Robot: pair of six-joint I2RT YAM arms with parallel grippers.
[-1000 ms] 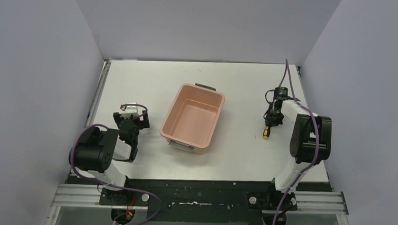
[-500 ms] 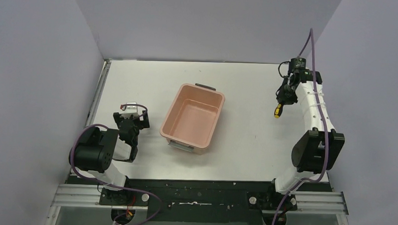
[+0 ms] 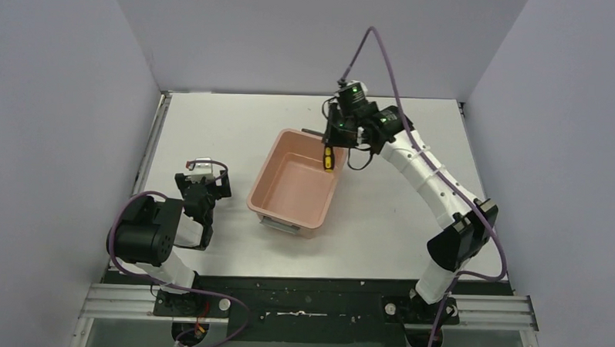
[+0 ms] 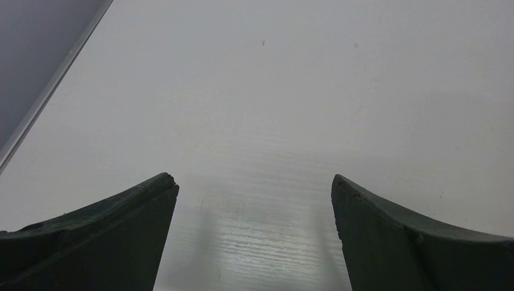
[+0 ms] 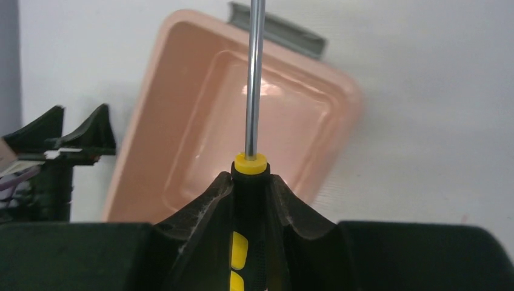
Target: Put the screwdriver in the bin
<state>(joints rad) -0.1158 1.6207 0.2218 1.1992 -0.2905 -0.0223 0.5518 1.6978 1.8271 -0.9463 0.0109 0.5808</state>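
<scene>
Currently one screwdriver clamped in right pincer, above one bin, left pincer spread wide, empty.

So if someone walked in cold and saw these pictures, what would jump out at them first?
The salmon-pink bin in the middle of the table catches the eye first. Next comes the right gripper, stretched out over the bin's far right corner and shut on the handle of the yellow-and-black screwdriver. The left gripper is open and empty, low on the left.
</scene>
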